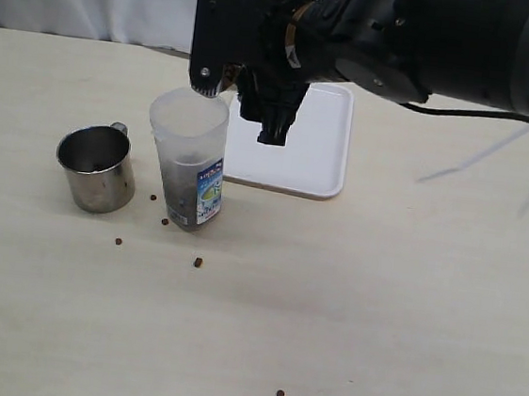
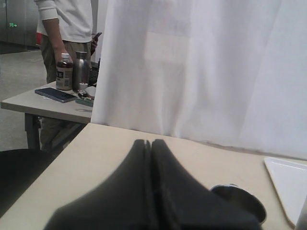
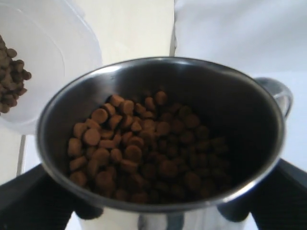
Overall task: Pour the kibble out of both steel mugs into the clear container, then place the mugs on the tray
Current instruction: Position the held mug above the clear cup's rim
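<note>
Second pour: right gripper [image 3: 156, 215], jaws spread wide around the kibble-filled steel mug [image 3: 230, 110], is hovering beside the clear container [image 1: 189, 148] at centre-left, needing a tilt over its rim; left gripper [image 2: 151, 148] is resting shut, empty.

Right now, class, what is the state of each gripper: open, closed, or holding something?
Left gripper: closed, holding nothing.
Right gripper: gripping the steel mug, kibble inside it.

Pale wooden table [image 1: 375, 314], white curtain [image 2: 201, 67], standing person [image 2: 67, 28], brown bottle [image 2: 64, 72], dark phone [image 2: 55, 94]
</note>
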Motion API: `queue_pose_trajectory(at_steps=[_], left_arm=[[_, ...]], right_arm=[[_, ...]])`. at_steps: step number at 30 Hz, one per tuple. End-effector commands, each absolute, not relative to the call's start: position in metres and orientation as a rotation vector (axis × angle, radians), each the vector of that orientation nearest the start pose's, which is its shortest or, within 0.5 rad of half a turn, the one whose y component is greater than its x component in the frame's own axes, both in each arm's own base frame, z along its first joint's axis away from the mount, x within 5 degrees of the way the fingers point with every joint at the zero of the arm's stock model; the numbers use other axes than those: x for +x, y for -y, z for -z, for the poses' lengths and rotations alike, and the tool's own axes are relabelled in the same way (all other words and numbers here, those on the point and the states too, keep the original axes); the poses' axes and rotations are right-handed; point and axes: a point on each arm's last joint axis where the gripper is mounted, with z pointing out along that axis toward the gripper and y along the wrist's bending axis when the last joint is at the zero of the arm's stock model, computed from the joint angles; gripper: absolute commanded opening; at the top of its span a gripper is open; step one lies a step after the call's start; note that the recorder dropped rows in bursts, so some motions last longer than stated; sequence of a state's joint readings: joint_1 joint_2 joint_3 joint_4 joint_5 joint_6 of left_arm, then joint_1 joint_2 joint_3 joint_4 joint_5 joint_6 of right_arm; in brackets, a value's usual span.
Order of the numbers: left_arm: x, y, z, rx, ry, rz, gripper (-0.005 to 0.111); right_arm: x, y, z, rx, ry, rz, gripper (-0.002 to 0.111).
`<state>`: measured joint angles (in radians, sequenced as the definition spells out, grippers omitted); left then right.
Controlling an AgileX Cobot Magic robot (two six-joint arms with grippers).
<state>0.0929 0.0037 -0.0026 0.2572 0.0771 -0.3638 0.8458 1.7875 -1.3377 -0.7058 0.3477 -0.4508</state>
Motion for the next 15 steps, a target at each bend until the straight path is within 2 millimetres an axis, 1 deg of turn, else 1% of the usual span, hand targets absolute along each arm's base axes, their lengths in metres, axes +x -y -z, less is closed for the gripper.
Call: queue_pose_trajectory(at_steps=[1, 5, 10, 15], left_arm=[[0.0560, -0.0070, -0.2068, -0.171, -1.545, -0.002, 0.000], [0.0560, -0.0070, -0.2068, -0.171, -1.545, -0.002, 0.000], [0.0560, -0.0070, -0.2068, -0.171, -1.545, -0.002, 0.000], [0.0560, -0.0070, -0.2068, -0.171, -1.545, -0.002, 0.000]], right_arm=[[0.2806, -0.3042, -0.2778, -1.792, -1.231, 0.419, 0.005], [0.2817, -0.3044, -0.2738, -1.806, -1.241, 0.429, 0.005], [0.2843, -0.3057, -0.2685, -1.840, -1.202, 0.472, 0.005], [0.2853, -0.3056, -0.2698, -1.859, -1.154, 0.513, 0.005]])
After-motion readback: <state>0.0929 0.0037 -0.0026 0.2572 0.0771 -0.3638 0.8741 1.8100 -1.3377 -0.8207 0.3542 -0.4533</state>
